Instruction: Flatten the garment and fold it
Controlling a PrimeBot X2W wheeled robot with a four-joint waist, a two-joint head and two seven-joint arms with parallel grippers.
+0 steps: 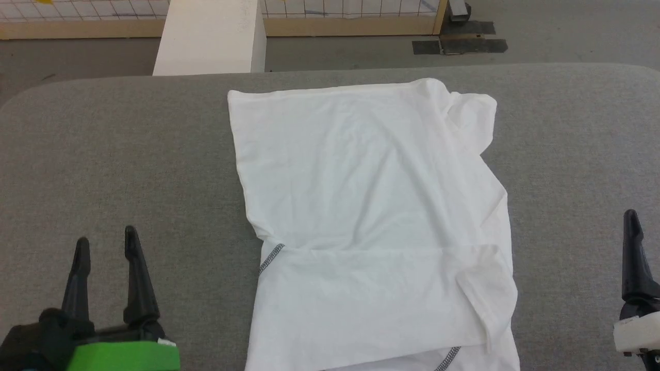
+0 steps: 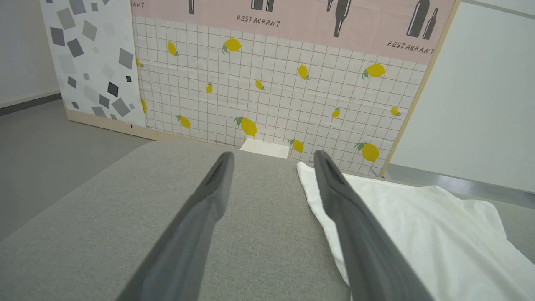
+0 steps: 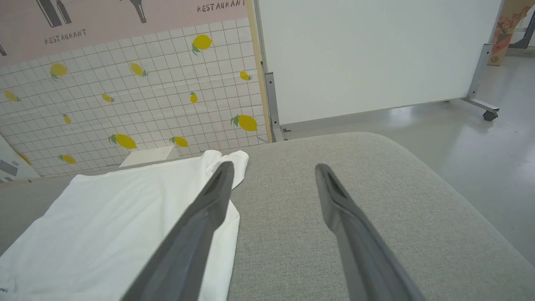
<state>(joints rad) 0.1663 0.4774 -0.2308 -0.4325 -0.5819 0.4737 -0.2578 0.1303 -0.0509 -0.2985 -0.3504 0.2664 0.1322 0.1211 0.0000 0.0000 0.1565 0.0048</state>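
Nearest the lens, the left gripper (image 1: 106, 235) is hovering over the near left part of the grey padded surface (image 1: 129, 154), its two dark fingers standing apart and gripping nothing, pointing toward the far edge. Opposite it, the right gripper (image 3: 274, 166) is hanging by the near right edge, likewise spread wide and empty, fingers aimed the same way. Between them the white shirt (image 1: 371, 206) is lying in the middle of the surface as a rough rectangle, reaching from close to the far edge down to the near edge, with a crosswise crease over its near part and a loose flap bulging at its far right corner. Judging by this, a lengthwise fold is coming up: each gripper should be pinching a near corner through all layers, lifting together, and laying the hem evenly toward the far edge, after tidying that ragged right side.
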